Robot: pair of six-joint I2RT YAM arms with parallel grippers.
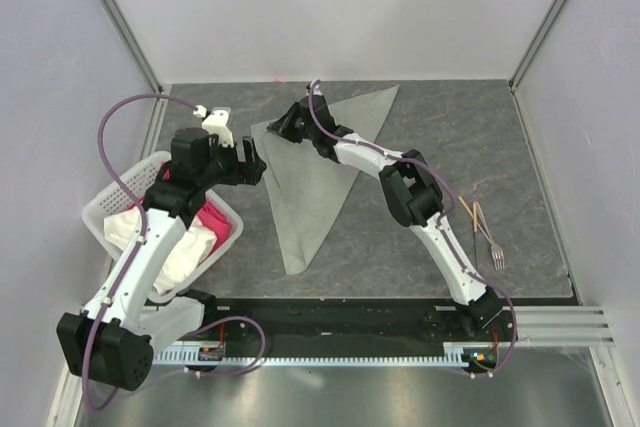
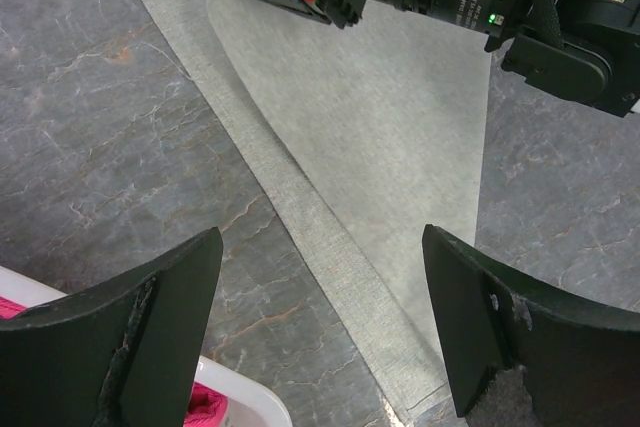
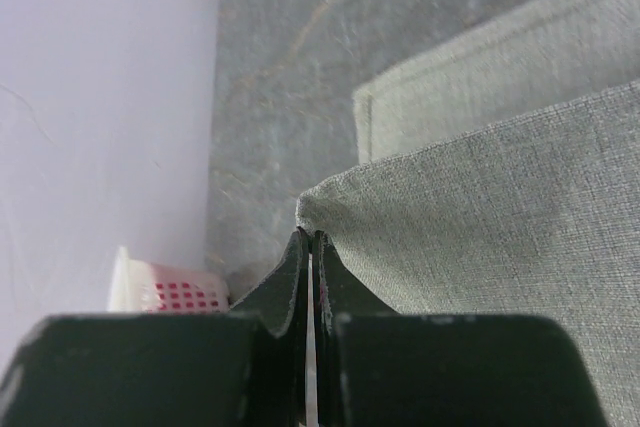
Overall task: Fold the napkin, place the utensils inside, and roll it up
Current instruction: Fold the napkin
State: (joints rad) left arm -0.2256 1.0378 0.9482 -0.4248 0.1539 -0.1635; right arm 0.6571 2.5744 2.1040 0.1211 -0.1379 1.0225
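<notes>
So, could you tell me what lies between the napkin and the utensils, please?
In the top view, the right arm crosses that stretch, its elbow between the napkin and the utensils; beyond it, only bare table.

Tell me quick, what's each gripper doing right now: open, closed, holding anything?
Left gripper: open, holding nothing.
Right gripper: closed on a corner of the napkin.

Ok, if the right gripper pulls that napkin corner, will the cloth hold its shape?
Probably not: the napkin lies thin and flat in a folded triangle, so it looks floppy. Likely light, as a fingertip pinch by the right gripper alone seems to raise the top layer's corner. Dragged, the fold may shift.
</notes>
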